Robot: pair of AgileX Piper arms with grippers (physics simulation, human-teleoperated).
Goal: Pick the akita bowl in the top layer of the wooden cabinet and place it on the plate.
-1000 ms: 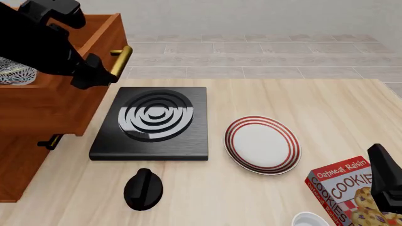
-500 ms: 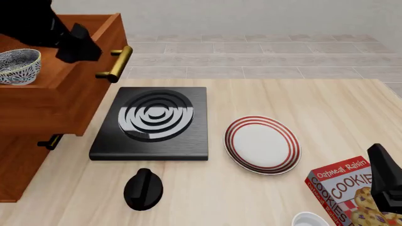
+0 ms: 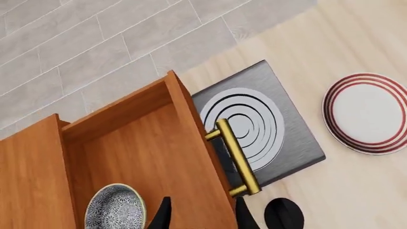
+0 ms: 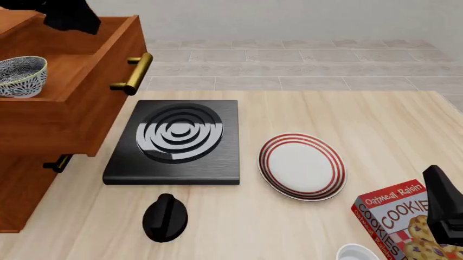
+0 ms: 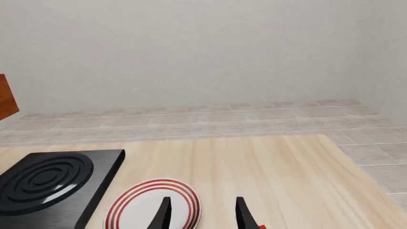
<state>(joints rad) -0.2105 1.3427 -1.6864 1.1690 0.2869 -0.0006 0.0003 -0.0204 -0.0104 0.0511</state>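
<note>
The wooden cabinet (image 4: 29, 179) stands at the left with its top layer (image 4: 87, 108) pulled out by the brass handle (image 4: 134, 73). Inside it sits the akita bowl (image 4: 21, 76), dark patterned outside and speckled inside. In the left wrist view the akita bowl (image 3: 114, 209) lies beside my left gripper (image 3: 201, 217), which hovers open high above the drawer's front wall (image 3: 197, 143) with nothing held. The left arm (image 4: 66, 13) shows at the top left corner. The red-ringed plate (image 4: 302, 165) lies right of the stove. My right gripper (image 5: 201, 214) is open and empty by the cookie box.
A black stove (image 4: 177, 138) with white rings sits between cabinet and plate. A black knob-like object (image 4: 165, 216) lies in front of it. A cookie box (image 4: 398, 216) and a white cup (image 4: 358, 253) stand at the front right beside the right arm (image 4: 445, 208).
My left arm has lifted up and back from the drawer handle toward the top left corner, uncovering the bowl. The drawer stays open. The right arm has not moved.
</note>
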